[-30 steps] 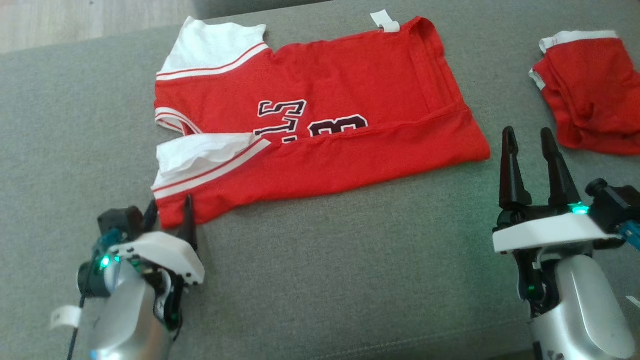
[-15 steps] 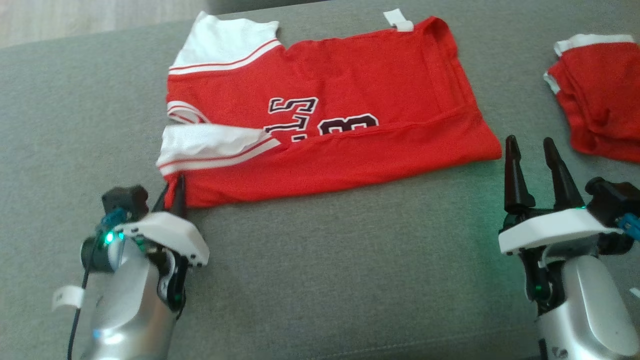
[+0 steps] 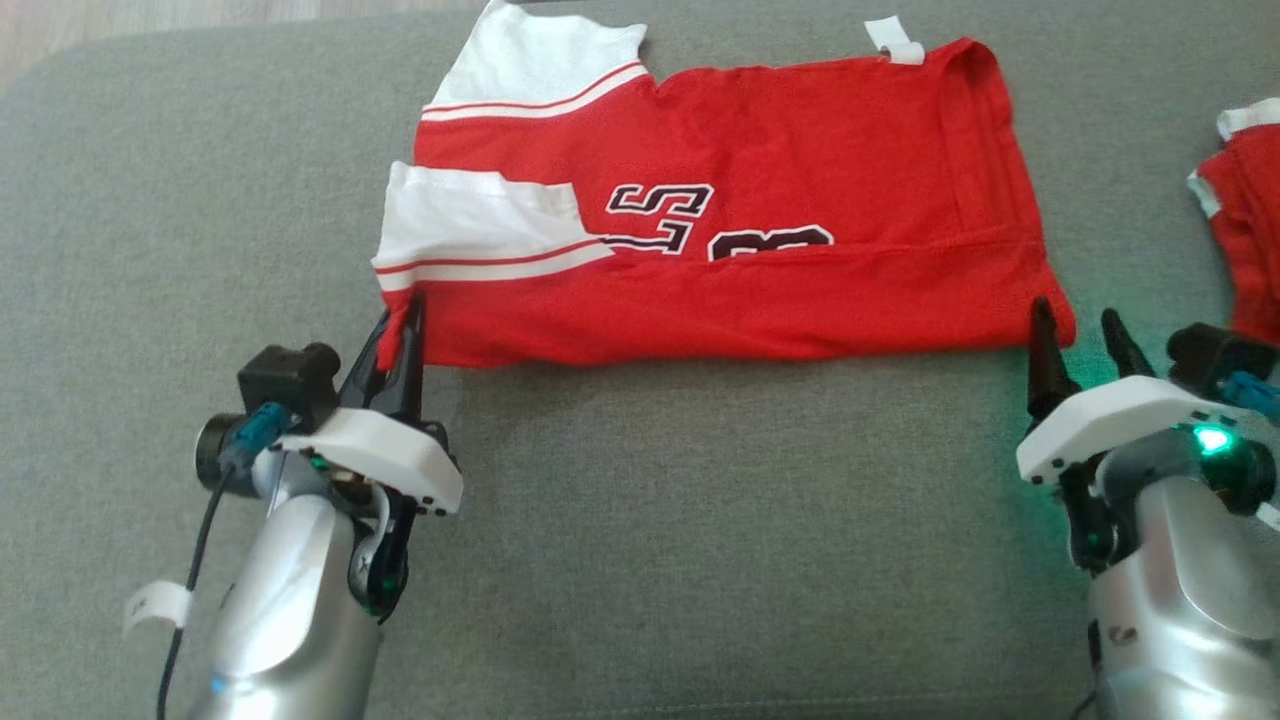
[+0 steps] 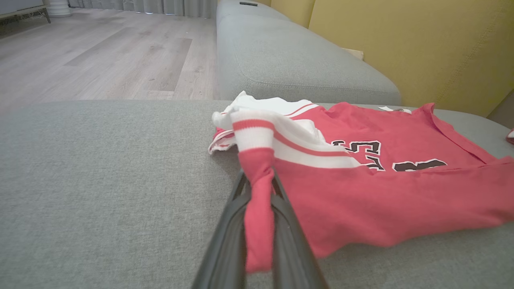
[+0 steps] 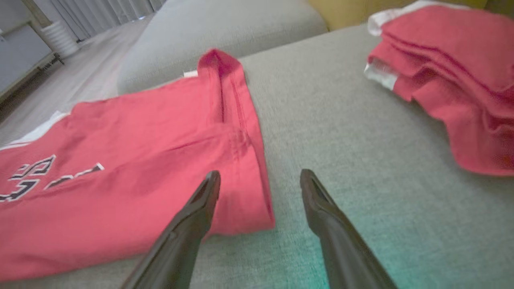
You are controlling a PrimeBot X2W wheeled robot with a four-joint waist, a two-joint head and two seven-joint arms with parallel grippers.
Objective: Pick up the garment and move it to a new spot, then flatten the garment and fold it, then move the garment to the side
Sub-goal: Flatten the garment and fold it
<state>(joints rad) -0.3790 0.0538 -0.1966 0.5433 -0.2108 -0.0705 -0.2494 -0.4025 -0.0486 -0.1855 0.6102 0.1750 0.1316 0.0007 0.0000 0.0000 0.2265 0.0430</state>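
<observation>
The garment [image 3: 720, 210] is a red jersey with white sleeves and dark lettering, lying across the grey cushion [image 3: 700, 520] with its near long edge folded over. My left gripper [image 3: 400, 325] is shut on the garment's near left corner; the left wrist view shows red cloth [image 4: 259, 208] pinched between the two dark fingers. My right gripper [image 3: 1080, 330] is open at the garment's near right corner. In the right wrist view its fingers [image 5: 200, 204] straddle that corner [image 5: 257, 208], one finger over the cloth and the other over bare cushion.
A second red and white piece of clothing [image 3: 1240, 230] lies bunched at the right edge of the cushion, also in the right wrist view [image 5: 453, 80]. Wooden floor [image 4: 100, 52] lies beyond the cushion's far left edge. A yellow backrest [image 4: 421, 44] rises behind.
My left gripper has shut on the garment's near left corner and lifted it. The right gripper has moved up to the near right corner. The head camera has shifted.
</observation>
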